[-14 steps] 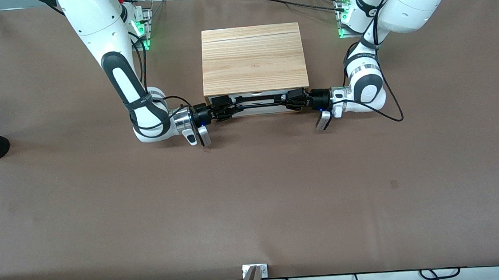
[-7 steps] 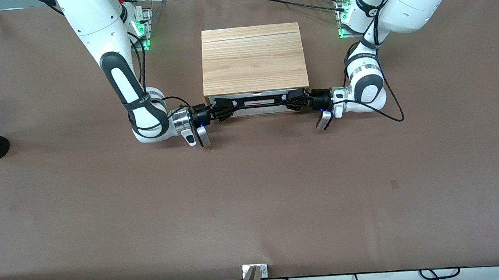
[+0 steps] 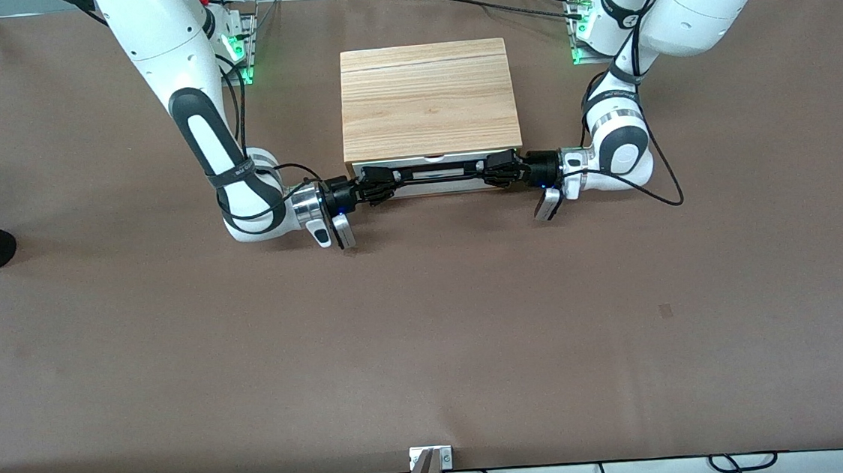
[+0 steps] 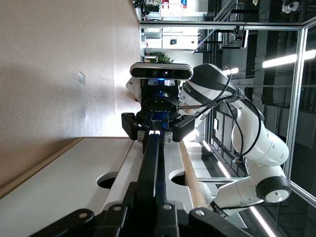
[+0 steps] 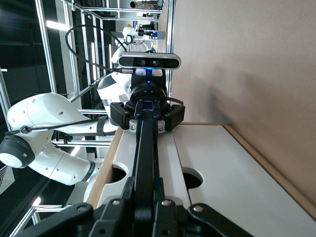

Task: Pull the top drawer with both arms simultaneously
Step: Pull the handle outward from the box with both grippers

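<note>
Here, in the front view, the top drawer [image 3: 433, 178] sits under the wood-grain cabinet top [image 3: 428, 99], its white front facing the front camera and showing only slightly past the slab's near edge. Its black bar handle [image 3: 437, 176] runs lengthwise between the two arms' ends of the worktop [image 3: 428, 326]. The right gripper [image 3: 376, 187] has its fingers closed on the handle end toward the right arm, the left gripper [image 3: 499, 171] likewise on the end toward the left arm. The wide bare worktop nearer the camera lies open.

In the left wrist view, the left gripper [image 4: 148, 210] clamps the handle [image 4: 150, 160], which stretches straight away to the right gripper [image 4: 157, 129]; the drawer's white panel [image 4: 69, 187] lies alongside.

In the right wrist view, the right gripper [image 5: 143, 210] grips the bar [image 5: 144, 153], with the left gripper [image 5: 146, 117] on its other end.
</note>
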Controlling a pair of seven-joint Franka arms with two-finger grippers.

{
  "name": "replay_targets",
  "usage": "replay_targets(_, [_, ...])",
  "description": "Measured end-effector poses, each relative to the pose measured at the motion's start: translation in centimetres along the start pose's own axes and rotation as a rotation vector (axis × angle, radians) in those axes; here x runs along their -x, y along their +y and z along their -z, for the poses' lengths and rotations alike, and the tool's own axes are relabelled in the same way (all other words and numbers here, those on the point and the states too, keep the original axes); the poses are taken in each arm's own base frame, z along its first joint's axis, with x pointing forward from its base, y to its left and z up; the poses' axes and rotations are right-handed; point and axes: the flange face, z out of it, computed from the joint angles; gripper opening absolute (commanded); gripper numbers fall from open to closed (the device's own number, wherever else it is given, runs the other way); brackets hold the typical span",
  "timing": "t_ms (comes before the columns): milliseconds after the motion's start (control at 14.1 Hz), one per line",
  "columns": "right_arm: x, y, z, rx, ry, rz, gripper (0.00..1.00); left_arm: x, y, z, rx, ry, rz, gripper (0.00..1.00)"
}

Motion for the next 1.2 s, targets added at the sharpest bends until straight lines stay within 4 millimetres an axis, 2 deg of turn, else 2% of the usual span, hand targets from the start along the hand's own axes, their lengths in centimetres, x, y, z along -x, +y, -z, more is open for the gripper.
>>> replay_targets(354, [-2.5,0.2,0.4,-0.008,0.013,0.026,0.00,-2.2,0.3,0.3,-0.006,0.021,-0.018,0.02])
replay_targets(778, [-6.4,0.5,1.7,-0.014,0.044,0.043,0.00,-6.6,0.0,0.4,0.020,0.051,-0.032,0.02])
replay_targets(1131, [-9.0,0.5,2.0,-0.006,0.064,0.056,0.00,-9.0,-0.1,0.9,0.027,0.074,-0.031,0.02])
replay_targets(1202, [-9.4,0.5,2.0,-0.006,0.065,0.056,0.00,-9.2,-0.1,1.1,0.028,0.078,-0.031,0.09])
